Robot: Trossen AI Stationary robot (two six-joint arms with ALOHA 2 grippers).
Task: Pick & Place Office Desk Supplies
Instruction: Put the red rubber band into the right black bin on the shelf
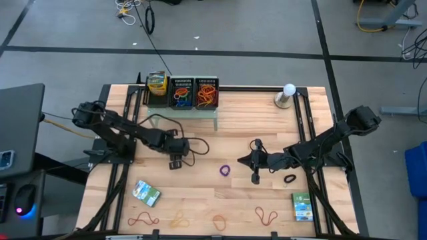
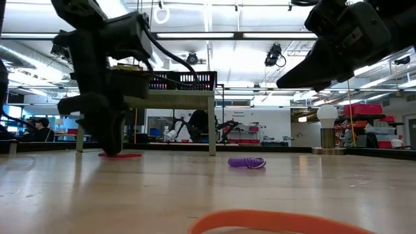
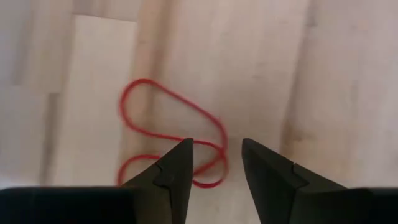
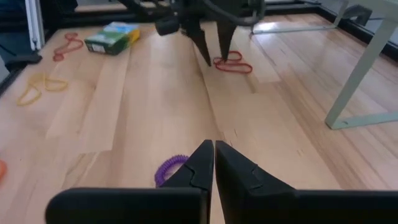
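While we look straight down on a pale wooden table (image 1: pixel 220 133), we see two dark robot arms reaching inward from either side. The left gripper (image 1: pixel 176 162) points down over a red rubber band (image 3: pixel 171 134) lying twisted on the wood left of centre. Its fingers (image 3: pixel 177 168) are parted by a narrow gap and straddle the loop's edge; they hold nothing, and we cannot tell whether the tips touch the band. From the table-level camera, this gripper stands just above the red band (image 2: pixel 120 155).

The right gripper (image 1: pixel 255 178) hangs near the table's middle, its fingers (image 4: pixel 199 165) pressed together and empty. A purple rubber band (image 1: pixel 225 171) lies just beside it, between the two grippers, and a black rubber band (image 1: pixel 289 179) lies on its other side.

Along the near edge we see more loops: a red one (image 1: pixel 143 219), a tan one (image 1: pixel 177 219), an orange one (image 1: pixel 219 223) and another red one (image 1: pixel 266 215). One green-white-blue packet (image 1: pixel 146 193) lies near the left corner, another (image 1: pixel 302 207) near the right.

At the far edge, a pale-green shelf (image 1: pixel 183 107) carries black mesh trays (image 1: pixel 193 93) filled with coloured bands and a yellow-green box (image 1: pixel 156 85). A light bulb (image 1: pixel 287 95) stands on its base to the right.
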